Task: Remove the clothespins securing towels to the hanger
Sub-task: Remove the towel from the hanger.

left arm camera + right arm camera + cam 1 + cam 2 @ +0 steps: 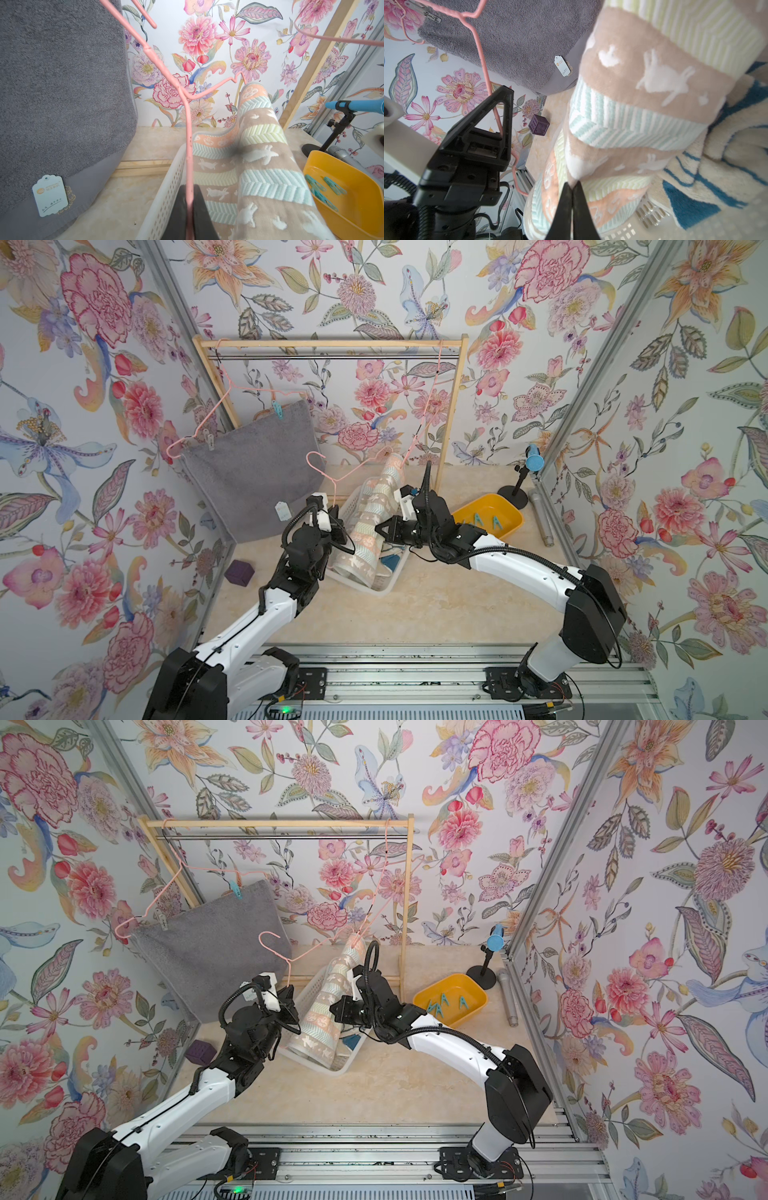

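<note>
A grey towel (253, 464) hangs from a pink hanger on the rack, pinned by a teal clothespin (277, 409) and a pale clothespin (210, 442). My left gripper (189, 199) is shut on the wire of a second pink hanger (188, 124), which is off the rail. The striped towel (374, 510) trails from that hanger's far end down into a white basket (386, 585). My right gripper (573, 188) is shut on a fold of the striped towel (643, 83). A blue-and-white towel (726, 166) lies in the basket. No clothespin shows on the striped towel.
A yellow tray (486, 506) at the right holds three teal clothespins (478, 519). Behind it stand a small black stand (515, 489) with a blue tube and a silver microphone. A purple cube (240, 572) sits at the left wall. The wooden rack (332, 342) spans the back.
</note>
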`<state>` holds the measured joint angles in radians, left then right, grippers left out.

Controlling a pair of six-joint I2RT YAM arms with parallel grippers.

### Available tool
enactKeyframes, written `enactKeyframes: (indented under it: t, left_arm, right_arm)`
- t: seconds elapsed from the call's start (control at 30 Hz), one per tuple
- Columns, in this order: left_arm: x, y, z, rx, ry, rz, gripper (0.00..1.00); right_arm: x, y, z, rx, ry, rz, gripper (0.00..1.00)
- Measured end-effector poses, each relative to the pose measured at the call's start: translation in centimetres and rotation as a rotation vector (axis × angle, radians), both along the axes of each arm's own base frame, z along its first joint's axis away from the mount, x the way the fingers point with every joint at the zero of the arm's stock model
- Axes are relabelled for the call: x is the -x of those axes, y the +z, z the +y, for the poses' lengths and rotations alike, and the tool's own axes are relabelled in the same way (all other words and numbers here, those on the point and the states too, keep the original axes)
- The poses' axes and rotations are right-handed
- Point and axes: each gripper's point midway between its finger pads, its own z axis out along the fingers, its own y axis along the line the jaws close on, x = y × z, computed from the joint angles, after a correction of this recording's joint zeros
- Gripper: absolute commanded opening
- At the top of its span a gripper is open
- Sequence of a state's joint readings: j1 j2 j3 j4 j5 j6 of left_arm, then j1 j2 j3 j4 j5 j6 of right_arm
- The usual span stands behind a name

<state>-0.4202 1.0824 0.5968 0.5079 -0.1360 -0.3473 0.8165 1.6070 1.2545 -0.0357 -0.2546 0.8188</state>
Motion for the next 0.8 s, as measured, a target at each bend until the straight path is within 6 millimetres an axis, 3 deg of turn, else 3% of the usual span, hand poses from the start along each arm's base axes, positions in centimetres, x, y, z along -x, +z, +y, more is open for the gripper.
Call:
enactKeyframes:
  t: [0.5, 0.8]
  left_arm:
    - [-0.8, 6.8, -0.1, -0.031, 0.006, -0.1, 0.0]
    - [-1.4, 7.2, -0.4, -0.06, 0.003, -0.092, 0.0]
  right_arm:
    - [-0.2, -2.5, -1.0, 0.035, -0.02, 0.023, 0.0]
    - [-0.9, -5.4, -0.2, 0.069, -0.014, 0.043, 0.0]
